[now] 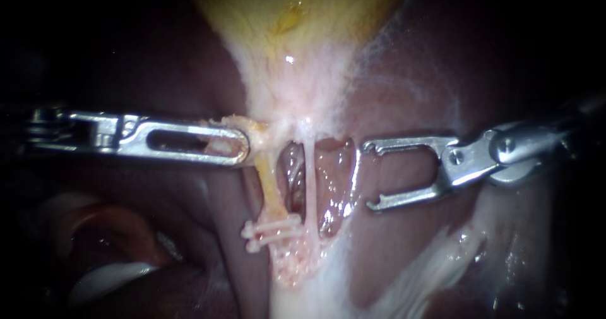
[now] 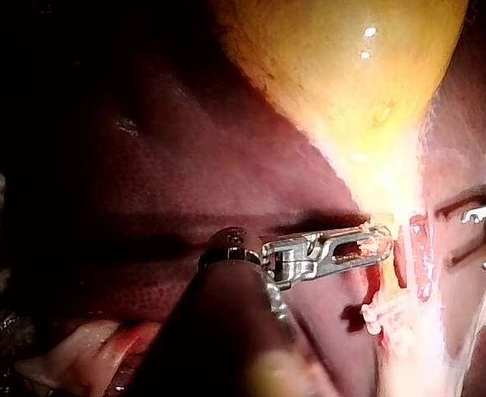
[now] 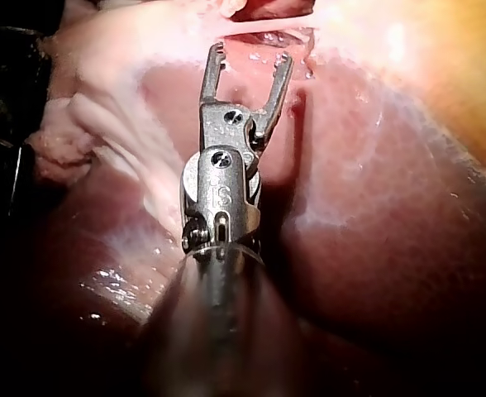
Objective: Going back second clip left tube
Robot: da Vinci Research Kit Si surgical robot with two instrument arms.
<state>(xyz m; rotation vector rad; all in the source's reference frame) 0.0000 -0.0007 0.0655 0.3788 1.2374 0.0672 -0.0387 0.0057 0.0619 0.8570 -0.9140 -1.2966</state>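
The yellow gallbladder [image 1: 297, 16] narrows down to two tubes. The left tube [image 1: 270, 186] is yellowish and carries two white clips [image 1: 271, 232] side by side near its lower end. The right tube [image 1: 310, 183] is thin and pale. My left instrument [image 1: 242, 144] holds its slotted jaws shut on tissue at the gallbladder's neck, just above the left tube; the left wrist view shows the same grip [image 2: 379, 245]. My right instrument [image 1: 369, 176] stands to the right of both tubes with its jaws wide open and empty, touching neither tube. Its open jaws [image 3: 250, 55] also show in its wrist view.
Dark red liver [image 1: 410, 91] surrounds the tubes on both sides. A window of thin glistening tissue [image 1: 331, 186] lies between the right tube and my right instrument. Pale fatty tissue [image 1: 429, 268] runs down to the lower right.
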